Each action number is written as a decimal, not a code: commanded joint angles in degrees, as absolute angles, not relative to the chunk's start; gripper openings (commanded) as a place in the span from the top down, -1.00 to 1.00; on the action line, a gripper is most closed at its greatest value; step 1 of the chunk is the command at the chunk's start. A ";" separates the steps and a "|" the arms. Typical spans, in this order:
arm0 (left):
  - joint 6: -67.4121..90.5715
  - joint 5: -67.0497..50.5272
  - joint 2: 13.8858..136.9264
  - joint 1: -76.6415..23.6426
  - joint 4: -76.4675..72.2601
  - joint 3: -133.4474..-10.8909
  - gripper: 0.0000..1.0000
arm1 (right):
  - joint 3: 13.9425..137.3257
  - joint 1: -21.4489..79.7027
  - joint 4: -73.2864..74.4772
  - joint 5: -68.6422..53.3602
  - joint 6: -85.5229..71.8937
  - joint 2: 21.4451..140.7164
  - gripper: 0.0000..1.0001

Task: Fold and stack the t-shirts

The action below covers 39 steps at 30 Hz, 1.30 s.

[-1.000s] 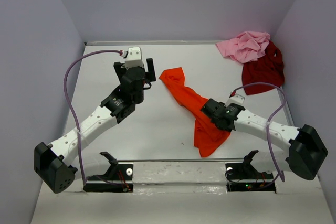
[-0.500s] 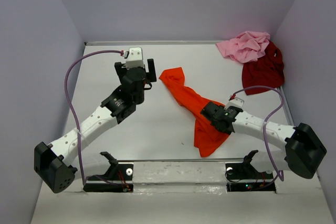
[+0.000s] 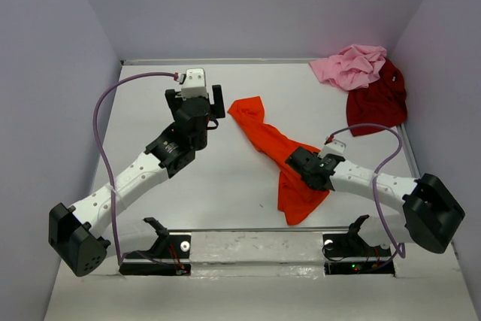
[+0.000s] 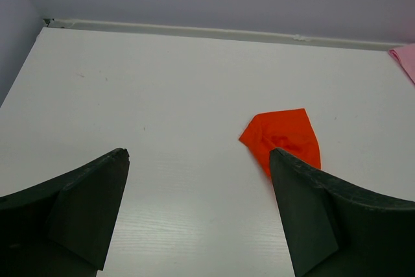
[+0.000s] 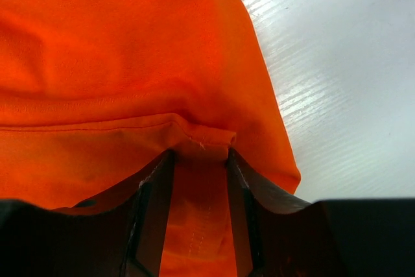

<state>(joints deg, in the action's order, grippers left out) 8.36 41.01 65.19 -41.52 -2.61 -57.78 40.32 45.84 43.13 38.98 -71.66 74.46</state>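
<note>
1. The orange t-shirt (image 3: 263, 137) is soft, matt cloth. The right wrist view shows its fine knit and a stitched hem.
2. The pink t-shirt (image 3: 349, 65) and the dark red t-shirt (image 3: 379, 99) look like the same dull, soft cloth.
3. The tabletop (image 3: 225, 186) is white and smooth, faintly glossy, with fine parallel ridges.
4. The left gripper (image 4: 198, 160) has fingers (image 4: 84, 205) of matt black plastic.
5. The left arm (image 3: 135, 174) has smooth white and black plastic shells, and its purple cable (image 3: 98, 118) looks smooth and rubbery.
</note>
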 commanded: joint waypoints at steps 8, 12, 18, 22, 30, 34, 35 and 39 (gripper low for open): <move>7.56 42.80 65.04 -41.84 -5.10 -59.24 -0.98 | 43.15 46.23 37.79 40.43 -66.71 79.01 0.34; 7.65 42.89 65.13 -41.84 -5.10 -59.24 -0.98 | 44.99 46.23 36.83 40.69 -63.11 79.37 0.38; 7.65 42.98 65.48 -41.84 -4.92 -59.15 -0.98 | 46.76 46.23 35.68 40.96 -59.07 78.05 0.42; 7.56 42.98 65.74 -41.84 -4.92 -59.33 -0.98 | 48.07 46.23 35.42 41.48 -56.78 77.52 0.37; 7.65 42.98 65.92 -41.84 -4.75 -59.41 -0.98 | 49.04 46.76 33.06 40.52 -54.06 79.01 0.34; 7.65 42.98 66.01 -41.84 -4.75 -59.41 -0.98 | 49.83 46.76 31.47 39.73 -52.91 81.99 0.34; 7.56 43.07 66.01 -41.84 -4.75 -59.41 -0.98 | 50.09 46.76 31.46 40.07 -52.65 82.78 0.34; 7.65 42.80 66.01 -41.84 -4.75 -59.33 -0.98 | 50.71 46.76 31.46 41.04 -52.38 83.32 0.32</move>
